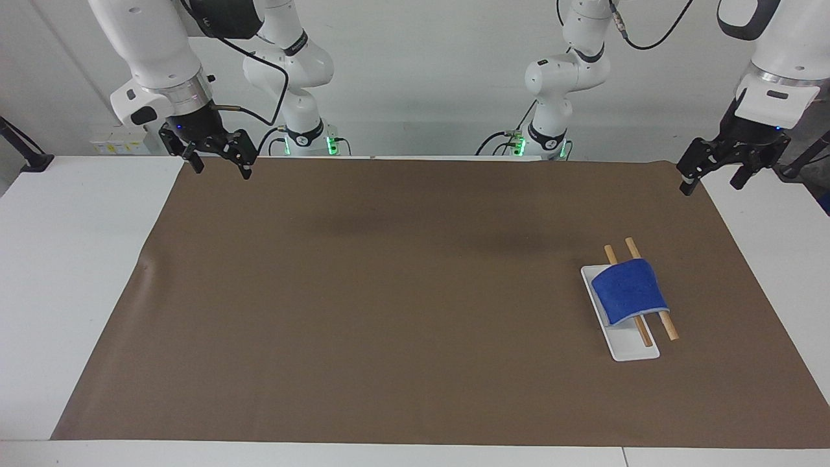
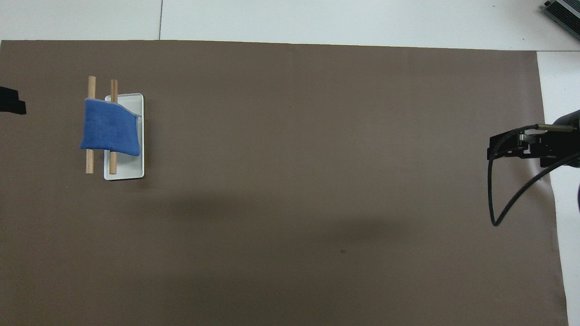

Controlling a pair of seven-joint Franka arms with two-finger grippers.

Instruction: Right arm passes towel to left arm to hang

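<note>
The royal-blue towel (image 1: 629,290) lies draped over two wooden rods (image 1: 668,331) that rest above a white base (image 1: 632,349), toward the left arm's end of the table. In the overhead view the towel (image 2: 110,132) covers the middle of the rods (image 2: 91,83) and hangs over part of the base (image 2: 129,172). My left gripper (image 1: 711,185) is open and empty in the air over the mat's corner, apart from the towel; only its edge (image 2: 11,102) shows from overhead. My right gripper (image 1: 222,170) is open and empty over the mat's other corner, and also shows from overhead (image 2: 512,148).
A brown mat (image 1: 389,292) covers most of the white table (image 1: 71,259). A black cable (image 2: 494,199) loops down from the right wrist. A dark clamp (image 1: 26,155) sits at the table's edge by the right arm's end.
</note>
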